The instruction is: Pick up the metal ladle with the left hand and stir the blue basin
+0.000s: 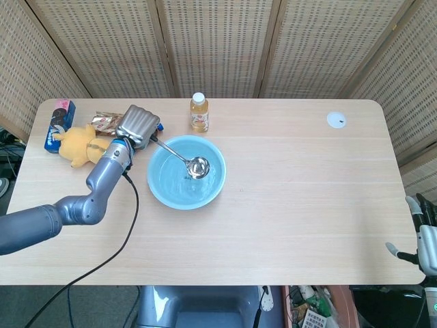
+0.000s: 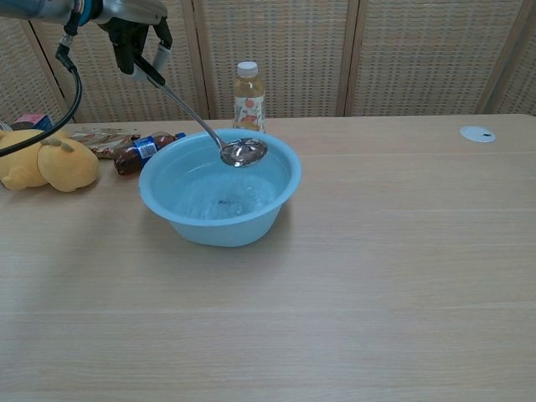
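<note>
While the table (image 1: 307,205) spreads wide and pale under both cameras, the basin (image 2: 219,224) sits on its left half, blue, with a little water in the bottom. Just left of it the left hand (image 1: 137,126) is raised above the tabletop, fingers closed round the top of the ladle (image 2: 188,107) handle. From that grip the handle slopes down to the right, and the ladle's bowl hangs over the middle of the basin, lifted out of the water. Beyond the hand lies a yellow toy (image 2: 42,162), with a dark bottle (image 2: 142,152) on its side between toy and basin, a foil packet (image 1: 104,121) behind it, and a blue box (image 1: 59,124) at the table's left end. A juice bottle (image 2: 245,96) stands upright just behind the basin. Far right, a small white disc (image 2: 477,133) rests near the back edge. At the table's right front corner the right hand (image 1: 425,240) shows only in part, raised beside the edge; its fingers appear apart, holding nothing.
</note>
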Robot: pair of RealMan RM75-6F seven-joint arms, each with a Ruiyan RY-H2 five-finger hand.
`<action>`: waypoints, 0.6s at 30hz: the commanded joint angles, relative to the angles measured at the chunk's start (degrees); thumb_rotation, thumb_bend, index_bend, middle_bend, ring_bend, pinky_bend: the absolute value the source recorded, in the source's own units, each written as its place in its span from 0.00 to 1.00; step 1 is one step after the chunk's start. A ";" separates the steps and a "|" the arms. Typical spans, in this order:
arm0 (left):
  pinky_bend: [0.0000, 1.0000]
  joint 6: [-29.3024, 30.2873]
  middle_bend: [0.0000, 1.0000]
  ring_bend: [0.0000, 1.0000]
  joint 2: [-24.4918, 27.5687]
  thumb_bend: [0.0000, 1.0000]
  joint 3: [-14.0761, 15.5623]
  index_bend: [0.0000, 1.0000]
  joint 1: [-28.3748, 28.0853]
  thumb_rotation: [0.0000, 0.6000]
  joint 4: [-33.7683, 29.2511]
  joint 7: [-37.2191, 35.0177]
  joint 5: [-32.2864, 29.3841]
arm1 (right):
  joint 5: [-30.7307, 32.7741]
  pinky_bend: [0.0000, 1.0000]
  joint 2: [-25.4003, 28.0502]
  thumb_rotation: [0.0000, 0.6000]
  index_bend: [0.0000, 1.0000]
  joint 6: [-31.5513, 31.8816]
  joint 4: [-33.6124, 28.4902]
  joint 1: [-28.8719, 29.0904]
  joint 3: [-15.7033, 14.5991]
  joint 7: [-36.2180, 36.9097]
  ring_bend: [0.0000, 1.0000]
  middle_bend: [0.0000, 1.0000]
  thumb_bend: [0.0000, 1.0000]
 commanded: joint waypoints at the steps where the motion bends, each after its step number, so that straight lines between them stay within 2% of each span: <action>1: 1.00 -0.25 1.00 0.96 1.13 0.59 0.42 0.82 -0.55 1.00 -0.84 -0.30 -1.15 | -0.02 0.00 -0.02 1.00 0.00 0.00 -0.05 0.01 -0.02 -0.09 0.00 0.00 0.00; 18: 1.00 1.48 1.00 0.96 5.48 0.61 2.64 0.83 -4.08 1.00 -5.73 0.76 -7.21 | -0.20 0.00 -0.13 1.00 0.00 0.06 -0.17 0.05 -0.14 -0.41 0.00 0.00 0.00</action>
